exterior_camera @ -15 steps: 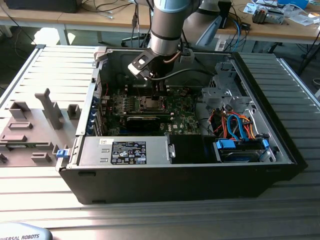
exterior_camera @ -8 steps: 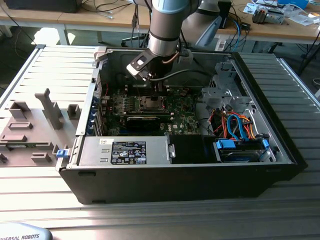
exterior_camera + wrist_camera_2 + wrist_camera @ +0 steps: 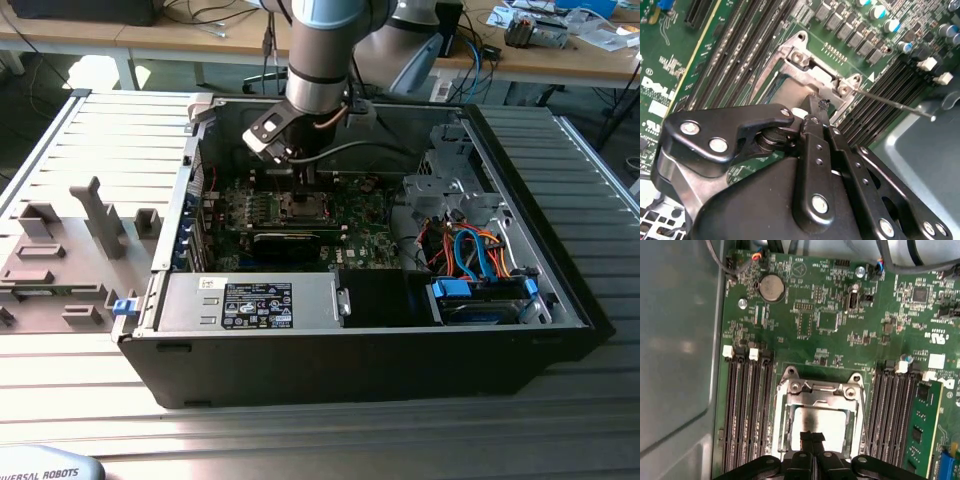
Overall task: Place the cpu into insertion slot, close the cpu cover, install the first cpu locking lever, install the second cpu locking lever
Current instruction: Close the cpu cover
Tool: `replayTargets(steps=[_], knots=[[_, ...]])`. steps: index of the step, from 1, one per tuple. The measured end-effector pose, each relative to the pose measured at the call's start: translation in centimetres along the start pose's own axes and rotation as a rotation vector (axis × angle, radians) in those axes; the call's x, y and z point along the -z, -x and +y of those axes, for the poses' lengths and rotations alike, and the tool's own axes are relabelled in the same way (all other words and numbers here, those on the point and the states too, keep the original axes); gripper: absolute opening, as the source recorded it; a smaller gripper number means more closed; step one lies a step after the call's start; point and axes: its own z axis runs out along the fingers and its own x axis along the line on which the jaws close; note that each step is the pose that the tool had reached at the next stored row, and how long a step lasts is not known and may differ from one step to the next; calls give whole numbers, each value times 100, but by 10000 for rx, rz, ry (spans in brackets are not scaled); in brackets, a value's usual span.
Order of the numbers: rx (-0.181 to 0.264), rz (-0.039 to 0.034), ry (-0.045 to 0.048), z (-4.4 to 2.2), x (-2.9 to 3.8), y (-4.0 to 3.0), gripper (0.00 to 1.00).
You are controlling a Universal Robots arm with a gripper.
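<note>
The gripper's (image 3: 813,436) two black fingers (image 3: 806,440) are pressed together with nothing between them. Their tips are over the near edge of the cpu's (image 3: 830,420) silver top; contact cannot be told. The cpu sits in its socket, and the cpu cover (image 3: 817,387) lies flat as a frame around it. In the second wrist view a thin locking lever (image 3: 890,102) slants away from the cover's corner. Memory slots (image 3: 747,410) flank the socket on the motherboard (image 3: 830,320), inside the open computer case (image 3: 560,200).

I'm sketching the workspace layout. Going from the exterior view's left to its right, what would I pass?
Grey holders → labelled silver box → black panel → orange and blue cables.
</note>
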Motion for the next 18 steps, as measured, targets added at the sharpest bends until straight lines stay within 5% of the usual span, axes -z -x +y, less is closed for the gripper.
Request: replayTargets(steps=[13, 18], knots=[[-1, 1, -1, -102, -78, -12, 11], [-2, -1, 0, -70, -81, -8, 11]])
